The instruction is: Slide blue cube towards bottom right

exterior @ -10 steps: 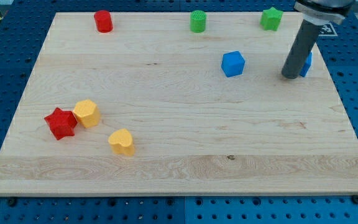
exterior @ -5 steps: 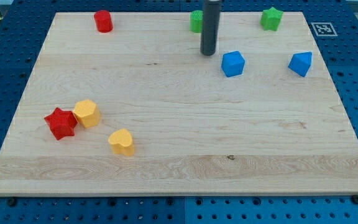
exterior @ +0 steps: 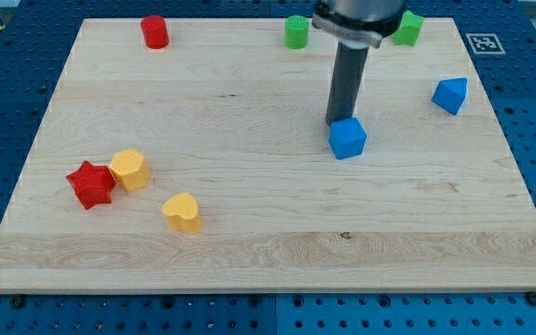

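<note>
The blue cube (exterior: 347,139) lies on the wooden board (exterior: 249,186), right of centre. My tip (exterior: 339,122) touches the cube's upper left edge, on the side toward the view's top. The dark rod rises from there to the arm at the view's top. A second blue block (exterior: 450,95), wedge-like, lies farther to the view's right and a little higher.
A red cylinder (exterior: 154,32), a green cylinder (exterior: 297,33) and a green star-like block (exterior: 408,29) stand along the top edge. A red star (exterior: 91,184), a yellow hexagon (exterior: 130,169) and a yellow heart (exterior: 183,212) lie at the lower left.
My tip swung from beside the right blue block to the cube's far side, then pushed against it. The blue cube has slid toward the view's bottom.
</note>
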Controlling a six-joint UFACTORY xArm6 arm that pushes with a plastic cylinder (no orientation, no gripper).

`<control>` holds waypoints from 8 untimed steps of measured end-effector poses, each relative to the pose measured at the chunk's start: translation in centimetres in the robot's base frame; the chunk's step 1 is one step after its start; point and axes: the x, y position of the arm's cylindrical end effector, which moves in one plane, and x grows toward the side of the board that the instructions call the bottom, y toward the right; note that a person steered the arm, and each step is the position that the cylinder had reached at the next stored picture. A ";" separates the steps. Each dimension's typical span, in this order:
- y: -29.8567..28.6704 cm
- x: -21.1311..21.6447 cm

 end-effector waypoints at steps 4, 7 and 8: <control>5.4 10.8; 12.2 10.8; 11.2 10.4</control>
